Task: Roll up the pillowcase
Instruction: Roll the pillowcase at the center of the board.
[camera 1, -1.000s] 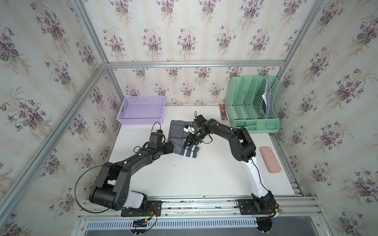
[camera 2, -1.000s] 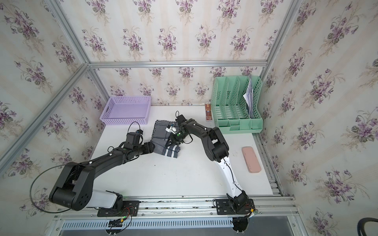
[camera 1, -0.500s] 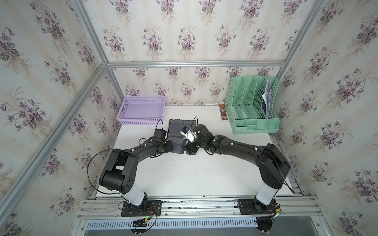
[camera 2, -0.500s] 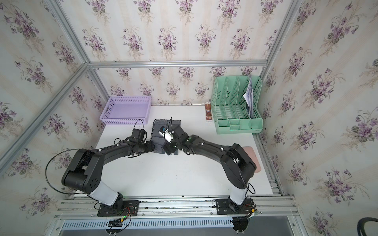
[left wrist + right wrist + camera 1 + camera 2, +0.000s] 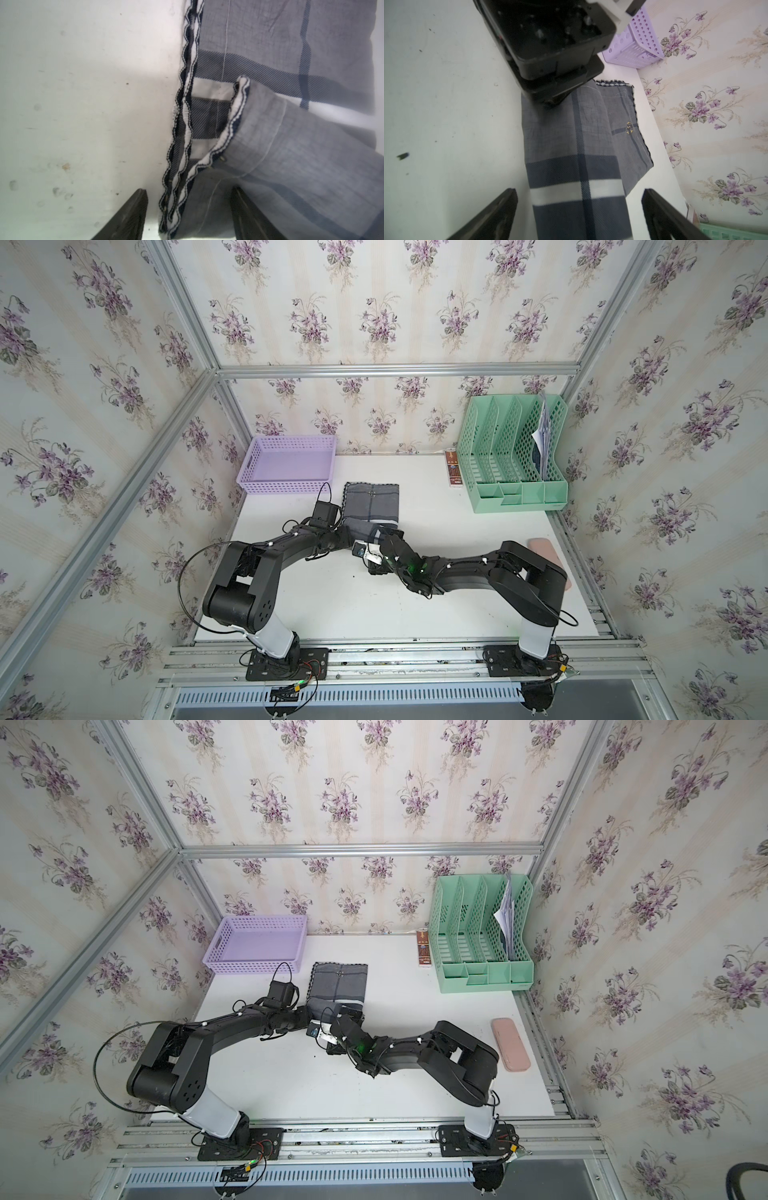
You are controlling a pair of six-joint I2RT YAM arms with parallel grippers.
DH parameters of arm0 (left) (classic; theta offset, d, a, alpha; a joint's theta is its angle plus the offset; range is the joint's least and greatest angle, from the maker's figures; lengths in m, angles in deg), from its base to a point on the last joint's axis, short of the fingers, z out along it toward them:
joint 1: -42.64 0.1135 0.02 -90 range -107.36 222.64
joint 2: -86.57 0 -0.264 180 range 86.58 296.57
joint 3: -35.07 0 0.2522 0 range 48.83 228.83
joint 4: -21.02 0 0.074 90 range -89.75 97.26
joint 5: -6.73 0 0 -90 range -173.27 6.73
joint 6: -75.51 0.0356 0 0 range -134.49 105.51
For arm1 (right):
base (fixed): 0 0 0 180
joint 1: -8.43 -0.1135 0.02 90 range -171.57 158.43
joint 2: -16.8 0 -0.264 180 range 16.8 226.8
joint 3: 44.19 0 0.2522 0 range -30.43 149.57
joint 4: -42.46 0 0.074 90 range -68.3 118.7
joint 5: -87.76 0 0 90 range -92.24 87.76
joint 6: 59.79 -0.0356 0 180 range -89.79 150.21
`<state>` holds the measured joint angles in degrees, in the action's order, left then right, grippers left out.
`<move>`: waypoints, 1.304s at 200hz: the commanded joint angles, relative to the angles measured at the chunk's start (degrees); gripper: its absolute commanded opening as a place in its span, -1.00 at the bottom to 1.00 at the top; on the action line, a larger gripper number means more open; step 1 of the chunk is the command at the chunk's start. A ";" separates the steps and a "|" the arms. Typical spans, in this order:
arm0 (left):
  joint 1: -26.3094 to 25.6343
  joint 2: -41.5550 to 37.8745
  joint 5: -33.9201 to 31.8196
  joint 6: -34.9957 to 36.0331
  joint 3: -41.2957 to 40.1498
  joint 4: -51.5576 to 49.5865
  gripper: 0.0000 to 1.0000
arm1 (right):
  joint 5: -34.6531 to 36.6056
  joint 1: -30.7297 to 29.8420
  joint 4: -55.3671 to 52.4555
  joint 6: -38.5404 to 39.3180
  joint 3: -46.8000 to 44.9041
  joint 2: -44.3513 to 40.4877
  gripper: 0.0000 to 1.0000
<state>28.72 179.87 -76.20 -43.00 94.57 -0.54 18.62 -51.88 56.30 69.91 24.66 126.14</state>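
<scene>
stage: early. the pillowcase (image 5: 371, 506) lay folded into a narrow strip on the table (image 5: 374, 605). only the end nearest the two grippers had been turned over into a short roll (image 5: 368, 531).
done: about one loose turn, as far as both top views showed. in the left wrist view the roll sat askew, its stitched edging slanting away from the edge of the flat layer beneath.
left to do: most of the strip stretched flat away from both grippers and was not rolled. judged from that, the rolling had hardly begun.
left gripper (image 5: 188, 191): jaws apart, at one end of the roll. the wavy edging of the cloth ran between its fingers (image 5: 133, 212). one finger stood over bare table, clear of the cloth. the other lay against or under the roll, i could not tell which. nothing was pinched.
right gripper (image 5: 579, 191): jaws wide apart, straddling the other end of the roll with a gap on each side. it held nothing. whether its tips touched the cloth could not be told.
pillowcase position: its rolled end lay between the two grippers and the rest ran straight ahead of them. a far corner lay just beside the lilac basket (image 5: 282, 488).
likely need: the roll looked slack and skewed, so both ends would probably have to be pushed forward evenly.
</scene>
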 commanded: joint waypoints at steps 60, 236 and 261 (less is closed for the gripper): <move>0.98 -2.22 0.66 -1.69 -1.46 -2.27 0.40 | -7.29 2.30 -12.17 1.09 6.90 6.37 0.41; 6.92 -28.87 18.12 -4.42 -14.40 6.62 0.68 | -89.27 20.15 -66.00 -34.18 33.90 13.62 -1.00; 6.86 -27.66 19.12 -3.26 -14.28 7.56 0.73 | -88.36 21.16 -62.50 -40.87 35.20 16.58 -1.00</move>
<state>35.61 151.44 -59.61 -47.98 80.39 4.14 -62.49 -31.53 -8.11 37.54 58.52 140.76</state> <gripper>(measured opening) 0.857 0.087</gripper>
